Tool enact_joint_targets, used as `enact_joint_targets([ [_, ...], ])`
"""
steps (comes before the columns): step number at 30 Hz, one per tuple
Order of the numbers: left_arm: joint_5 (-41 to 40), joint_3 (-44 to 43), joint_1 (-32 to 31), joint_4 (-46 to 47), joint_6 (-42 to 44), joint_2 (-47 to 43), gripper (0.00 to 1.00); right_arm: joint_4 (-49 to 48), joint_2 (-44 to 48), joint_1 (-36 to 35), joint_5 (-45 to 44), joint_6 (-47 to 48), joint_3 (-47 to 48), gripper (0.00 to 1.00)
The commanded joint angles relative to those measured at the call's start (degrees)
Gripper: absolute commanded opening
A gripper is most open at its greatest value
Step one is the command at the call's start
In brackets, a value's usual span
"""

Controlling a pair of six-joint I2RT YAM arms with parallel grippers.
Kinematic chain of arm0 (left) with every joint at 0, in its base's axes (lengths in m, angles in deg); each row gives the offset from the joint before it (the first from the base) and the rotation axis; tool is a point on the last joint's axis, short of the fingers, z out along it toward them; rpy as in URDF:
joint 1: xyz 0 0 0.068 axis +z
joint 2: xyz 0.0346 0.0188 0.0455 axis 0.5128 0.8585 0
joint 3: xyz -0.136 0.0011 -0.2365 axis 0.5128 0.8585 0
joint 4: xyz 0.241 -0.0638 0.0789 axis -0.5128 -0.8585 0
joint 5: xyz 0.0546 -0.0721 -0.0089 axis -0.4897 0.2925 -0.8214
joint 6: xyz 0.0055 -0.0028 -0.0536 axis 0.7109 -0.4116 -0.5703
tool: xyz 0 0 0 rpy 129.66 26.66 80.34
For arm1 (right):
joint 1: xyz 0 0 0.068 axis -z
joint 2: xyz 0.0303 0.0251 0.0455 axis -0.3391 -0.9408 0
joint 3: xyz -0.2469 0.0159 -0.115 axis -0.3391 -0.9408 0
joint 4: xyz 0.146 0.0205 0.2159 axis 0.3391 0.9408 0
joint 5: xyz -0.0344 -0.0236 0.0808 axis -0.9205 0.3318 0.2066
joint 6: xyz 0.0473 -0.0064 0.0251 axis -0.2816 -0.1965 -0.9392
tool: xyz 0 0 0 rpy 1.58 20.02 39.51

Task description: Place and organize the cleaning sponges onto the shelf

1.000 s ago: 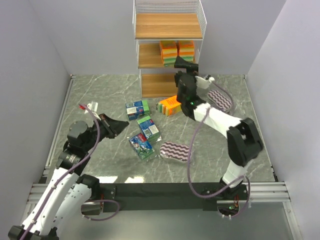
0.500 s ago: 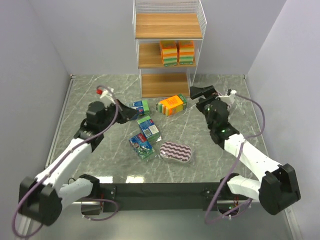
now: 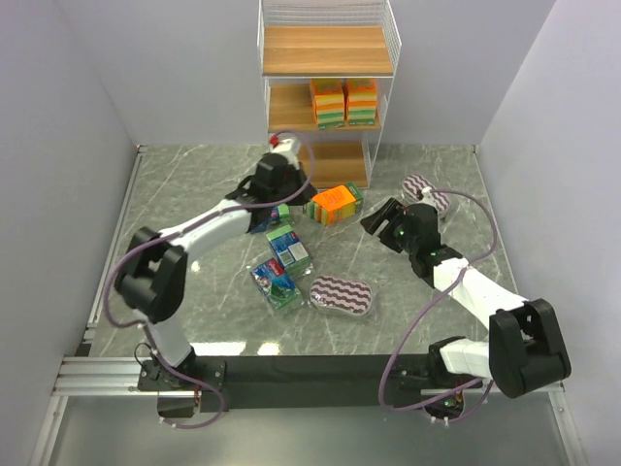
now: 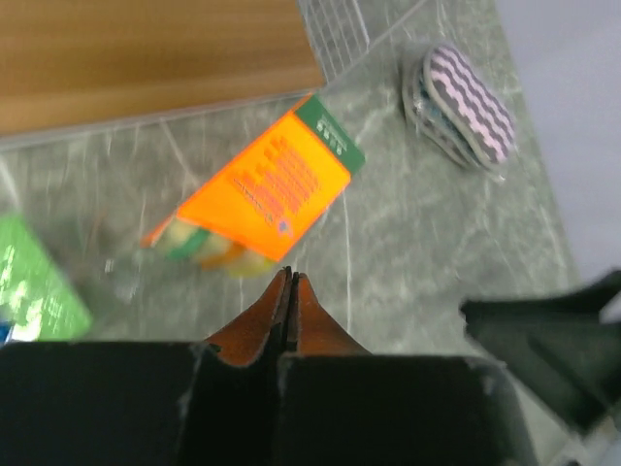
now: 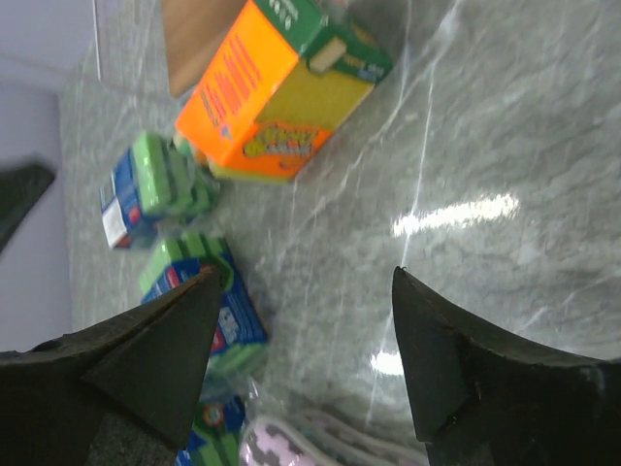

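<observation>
The shelf (image 3: 328,50) stands at the back centre, with two stacks of orange sponge packs (image 3: 344,102) on its middle board. An orange pack (image 3: 335,202) lies on the table in front of it. It also shows in the left wrist view (image 4: 277,184) and the right wrist view (image 5: 281,78). My left gripper (image 3: 294,192) is shut and empty, its tips (image 4: 288,277) just short of this pack. My right gripper (image 3: 380,217) is open and empty to the pack's right, above bare table (image 5: 307,272). Three blue-green packs (image 3: 288,248) and one striped pad (image 3: 342,295) lie nearer.
A second striped pad (image 3: 427,191) lies at the right, behind my right arm; it also shows in the left wrist view (image 4: 466,102). The shelf's bottom board (image 4: 146,58) is just beyond the orange pack. Grey walls close in the table on three sides.
My left arm has swung from the left side of the table across to the orange pack. My right arm has drawn back from the shelf and come down right of that pack.
</observation>
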Motion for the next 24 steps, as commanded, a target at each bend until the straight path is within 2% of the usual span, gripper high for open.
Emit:
enact_joint_targets([
  [1, -8.65, -8.86, -2.79, -4.52, 7.68, 4.76, 0.08, -3.55, 1.17, 0.47, 4.95, 1.68, -1.66, 0.78],
  [2, -9.36, -10.72, -3.23, -5.85, 8.83, 6.43, 0.30, -3.38, 1.61, 0.39, 5.12, 1.86, -2.37, 0.78],
  [4, -10.07, -15.03, -4.11, -8.41, 12.16, 10.91, 0.53, -2.67, 2.84, 0.47, 5.47, 2.12, -2.90, 0.80],
  [5, -9.98, -15.75, -4.38, -9.28, 13.40, 12.93, 0.85, -2.15, 3.28, 0.47, 5.56, 2.30, -3.16, 0.80],
  [6, -9.98, -16.28, -4.90, -9.38, 15.41, 13.65, 0.99, -1.10, 4.15, 0.47, 5.48, 2.30, -3.34, 0.81],
  [11, -10.24, -20.05, -5.96, -10.26, 18.77, 17.59, 0.99, 0.14, 6.97, 0.56, 5.74, 1.77, -5.18, 0.83],
  [16, -12.97, -27.08, -6.40, -14.92, 23.24, 22.53, 0.99, 0.58, 9.87, 0.56, 5.74, 1.59, -6.50, 0.84],
  [24, -18.77, -26.22, -8.68, -12.20, 33.17, 22.97, 0.99, 0.05, 10.75, 1.00, 7.23, 0.89, -8.79, 0.85],
])
